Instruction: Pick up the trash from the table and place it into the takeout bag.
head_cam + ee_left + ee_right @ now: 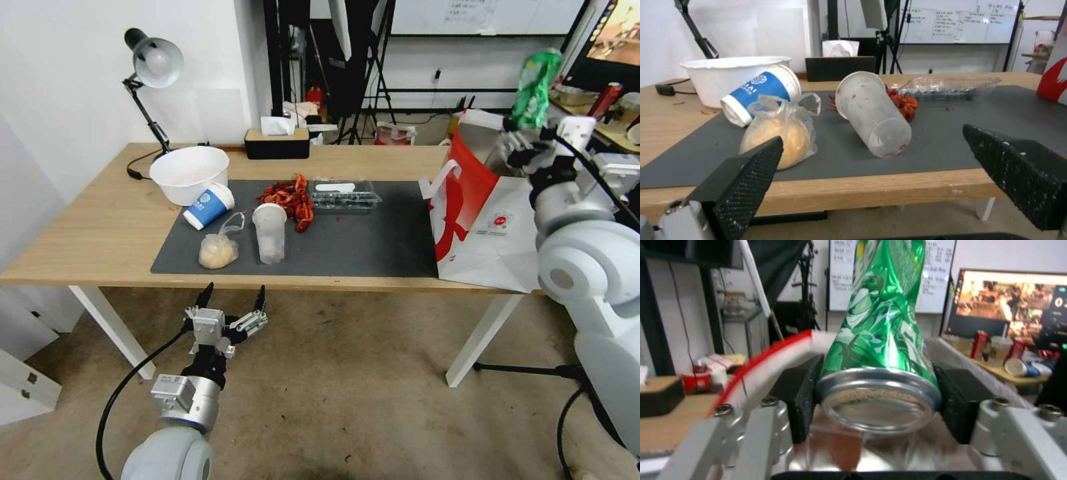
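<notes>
One crushed green can (882, 323) is pinched between the two black pads (802, 396) of the right gripper (527, 143), which holds it upright above the open mouth of the takeout bag (483, 233). In the right wrist view the can's round silver end faces the camera, with the bag's red rim and silvery lining just beneath it. The single white-and-red bag stands at the right end of the table (87, 233), partly on the one dark grey mat (360, 247).

Four pieces of trash lie together at the left part of the mat: one blue-and-white paper cup (209, 206) on its side, one clear bag with a pale lump (218, 250) just in front of it, one frosted clear cup (270, 232) lying on its side beside that bag, and one white bowl (189, 174) off the mat's corner, touching the paper cup. Behind the frosted cup sit one heap of red crayfish shells (290, 197) and one clear plastic clamshell box (344, 195).

The left gripper (232, 303) is held level just short of the table's front edge, higher than the table top, in front of the bag and frosted cup, its two fingers (744, 180) spread wide and holding nothing.

Farther back stand one desk lamp (155, 63) and one tissue box (277, 140).
</notes>
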